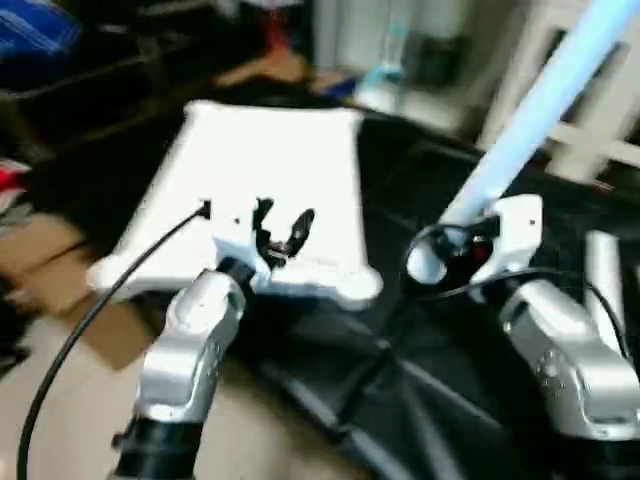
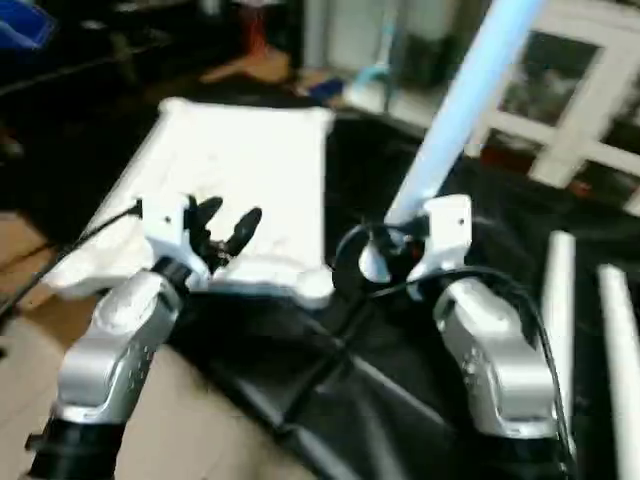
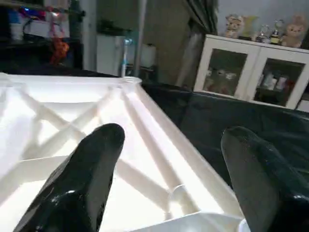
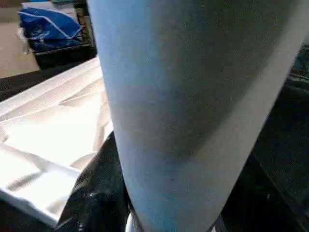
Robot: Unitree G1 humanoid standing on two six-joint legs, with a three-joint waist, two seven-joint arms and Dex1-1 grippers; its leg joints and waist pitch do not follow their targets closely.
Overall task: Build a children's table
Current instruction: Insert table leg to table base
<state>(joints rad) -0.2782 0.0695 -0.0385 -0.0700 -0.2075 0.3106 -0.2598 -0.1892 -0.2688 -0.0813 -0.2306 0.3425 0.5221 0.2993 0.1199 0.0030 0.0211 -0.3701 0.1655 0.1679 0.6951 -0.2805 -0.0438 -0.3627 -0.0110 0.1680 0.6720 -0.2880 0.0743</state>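
**Right gripper holds a leg aloft beside the upturned table top**

The white table top [image 1: 265,190] lies upside down on a black sheet [image 1: 420,350], its crossed ribs and a round corner socket [image 3: 177,194] facing up. The left gripper [image 1: 283,235] hangs over the near edge of the top with its two black fingers [image 3: 91,169] spread wide and nothing between them; one finger sits above the ribbed underside, the other beyond the rim, over the black sheet.

The right gripper [image 2: 400,250] is just to the right of the top's near corner, apart from the left one. Its fingers are closed around the lower end of a long white table leg [image 2: 465,100], which rises from the grip, tilted up and away to the right. The leg's held end stands clear of the top.

Further right of that gripper, two more legs [image 2: 560,310] lie side by side on the black sheet. Behind the sheet stands a white cabinet [image 3: 251,67] with glass doors.
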